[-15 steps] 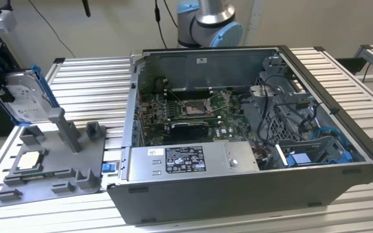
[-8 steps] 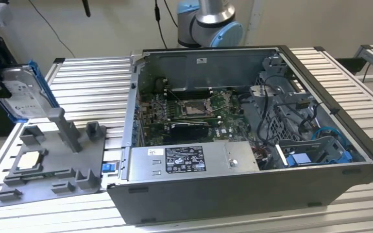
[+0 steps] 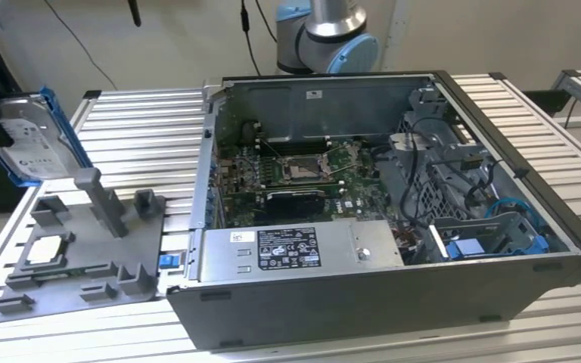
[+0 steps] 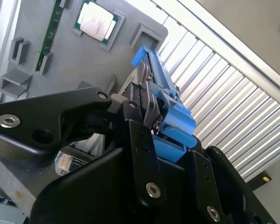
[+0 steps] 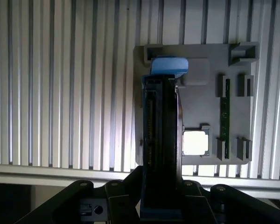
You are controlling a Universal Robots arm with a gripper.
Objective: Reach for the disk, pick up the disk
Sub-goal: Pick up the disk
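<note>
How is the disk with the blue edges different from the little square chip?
The disk is bigger and rectangular, with a blue frame. The chip is small, square and plain silver. The disk stands on edge, clamped in the pincer and held clear of the grey tray. The chip lies flat in that tray. Both look silvery.
</note>
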